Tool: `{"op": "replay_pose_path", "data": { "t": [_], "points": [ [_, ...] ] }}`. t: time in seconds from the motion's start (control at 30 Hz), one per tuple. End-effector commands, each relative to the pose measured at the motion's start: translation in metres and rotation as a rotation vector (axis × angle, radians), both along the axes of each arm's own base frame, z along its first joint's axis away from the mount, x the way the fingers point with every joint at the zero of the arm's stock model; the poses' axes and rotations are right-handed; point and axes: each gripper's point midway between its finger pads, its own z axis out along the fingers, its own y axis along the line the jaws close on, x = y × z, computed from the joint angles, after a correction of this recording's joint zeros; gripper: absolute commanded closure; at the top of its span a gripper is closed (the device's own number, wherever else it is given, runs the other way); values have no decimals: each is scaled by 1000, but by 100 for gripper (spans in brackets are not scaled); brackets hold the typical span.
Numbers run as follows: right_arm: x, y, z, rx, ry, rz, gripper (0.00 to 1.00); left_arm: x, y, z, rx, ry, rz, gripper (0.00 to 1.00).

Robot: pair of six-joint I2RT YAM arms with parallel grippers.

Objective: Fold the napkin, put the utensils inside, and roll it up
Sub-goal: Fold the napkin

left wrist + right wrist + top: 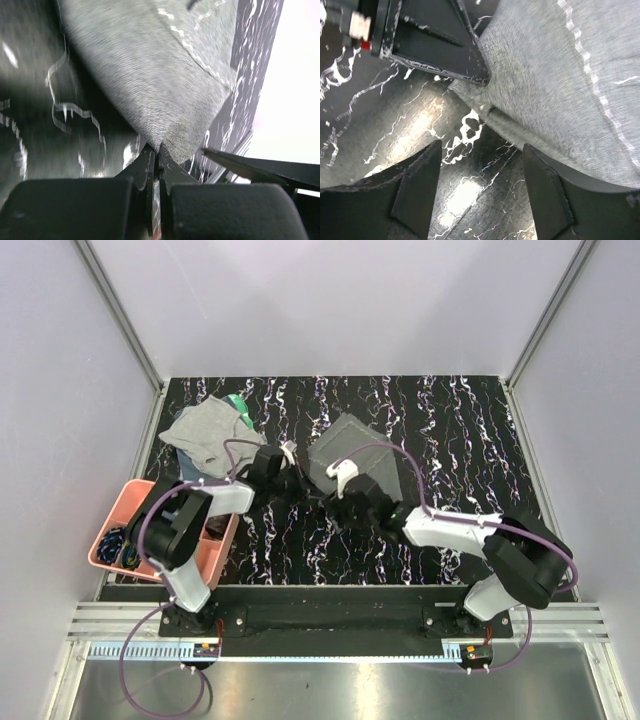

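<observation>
Black white-veined table, pale lilac walls. One napkin mid-table, its corner pinched in the fully closed left gripper. Right gripper spread wide, empty, just beside the napkin's edge. One pink tray and one lighter cloth at left.

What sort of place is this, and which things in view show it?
Probably a robot test cell: plain pale lilac walls on aluminium framing enclose a black white-veined tabletop, and the white left arm and right arm are bolted at its near edge.
</observation>
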Motion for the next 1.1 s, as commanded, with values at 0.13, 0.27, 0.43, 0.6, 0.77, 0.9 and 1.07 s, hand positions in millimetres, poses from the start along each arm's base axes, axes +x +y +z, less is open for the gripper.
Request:
{"op": "replay_pose_path", "data": {
  "t": [0.13,0.27,0.43,0.6,0.77,0.9,1.07],
  "points": [
    [-5,23,40,-91,-292,59,20,-27,28,19,85,-20,-108,100],
    [-8,33,35,-108,-304,104,17,-33,35,14,105,-4,-119,100],
    [-8,44,27,-145,-328,176,14,-40,40,8,104,23,-127,100],
    [-15,55,8,-174,-303,250,14,-42,40,7,83,32,-127,100],
    [-3,52,-11,-254,-320,216,14,-42,41,7,78,37,-125,100],
    [9,52,-13,-289,-358,171,15,-43,42,7,74,43,-126,100],
    [13,52,-26,-355,-378,182,19,-42,44,6,73,44,-126,100]
  ]
}}
